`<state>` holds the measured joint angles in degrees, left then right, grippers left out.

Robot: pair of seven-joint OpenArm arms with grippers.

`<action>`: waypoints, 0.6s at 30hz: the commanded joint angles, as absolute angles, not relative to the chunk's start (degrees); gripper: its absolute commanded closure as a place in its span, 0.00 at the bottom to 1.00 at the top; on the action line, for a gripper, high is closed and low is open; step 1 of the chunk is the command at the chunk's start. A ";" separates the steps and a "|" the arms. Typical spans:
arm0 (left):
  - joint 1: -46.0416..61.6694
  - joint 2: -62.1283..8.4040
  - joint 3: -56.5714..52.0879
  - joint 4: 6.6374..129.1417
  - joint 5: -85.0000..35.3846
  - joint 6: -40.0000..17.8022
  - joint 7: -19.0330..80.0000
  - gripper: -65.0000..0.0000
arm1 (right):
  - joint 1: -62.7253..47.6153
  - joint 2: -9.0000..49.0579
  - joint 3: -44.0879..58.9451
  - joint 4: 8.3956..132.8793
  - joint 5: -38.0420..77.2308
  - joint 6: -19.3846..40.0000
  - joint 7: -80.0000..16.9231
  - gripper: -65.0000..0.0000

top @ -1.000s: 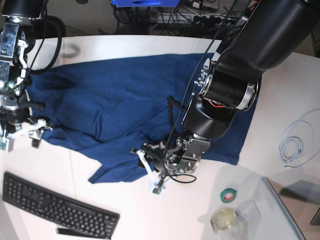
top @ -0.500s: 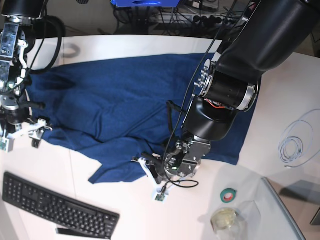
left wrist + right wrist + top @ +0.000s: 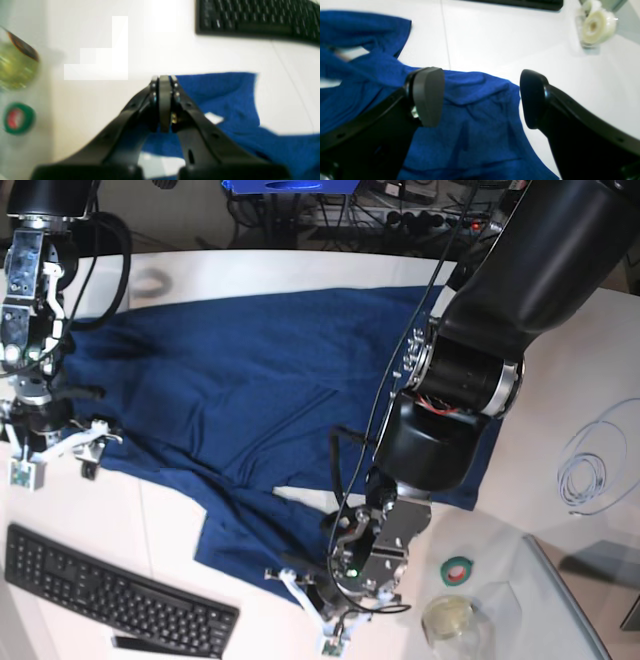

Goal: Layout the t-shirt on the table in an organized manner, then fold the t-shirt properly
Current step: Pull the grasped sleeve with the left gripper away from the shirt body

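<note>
Nearest the desk's [image 3: 250, 270] front edge, the left gripper [image 3: 312, 620] is hanging low with its fingers [image 3: 164, 100] pressed together; a strip of shirt [image 3: 240, 370] hem is trailing from it, though the wrist view is too blurred to show cloth between the pads. A keyboard [image 3: 110, 595] is lying along the front edge toward the left corner, and a green tape roll [image 3: 458, 570] and a yellowish jar [image 3: 450, 617] are sitting near the front right, just beside the arm.

Farther back, the shirt is spreading across the middle of the desk, mostly flat but creased, its lower hem drawn into a narrow tail reaching toward the front edge. At the left edge, the right gripper [image 3: 60, 450] is hovering with its fingers [image 3: 428, 96] spread wide, the shirt's corner lying beneath and between them, not gripped. A coiled white cable [image 3: 590, 465] is resting near the right edge. The shirt's far side is lying close to the back edge.
</note>
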<state>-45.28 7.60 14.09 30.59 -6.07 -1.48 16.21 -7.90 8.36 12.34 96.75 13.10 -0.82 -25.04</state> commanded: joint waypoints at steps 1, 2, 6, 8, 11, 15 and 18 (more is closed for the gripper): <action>-48.04 8.22 14.02 31.78 -6.11 -0.75 14.73 1.00 | -7.96 8.92 11.74 97.80 13.05 -0.57 -23.60 0.32; -48.57 8.22 14.02 31.78 -6.11 0.13 14.64 1.00 | -8.13 8.92 10.95 97.98 13.05 -0.57 -23.60 0.32; -50.33 8.31 14.02 31.60 -6.11 0.92 11.38 1.00 | -8.48 9.01 7.52 97.63 13.05 -0.57 -23.60 0.32; -50.33 8.48 14.02 31.60 -6.11 1.01 9.89 1.00 | -8.57 9.01 6.55 97.63 12.97 -0.57 -23.60 0.32; -50.33 8.48 14.02 31.52 -6.11 1.01 9.36 1.00 | -8.84 9.01 5.93 97.63 12.97 -0.57 -23.60 0.33; -50.24 8.48 14.02 31.43 -6.11 1.10 5.93 1.00 | -8.75 9.01 5.93 97.54 12.97 -0.57 -24.84 0.32; -50.24 8.48 14.37 31.08 -6.11 3.56 2.95 1.00 | -8.48 9.01 5.93 97.54 12.97 -0.57 -28.00 0.32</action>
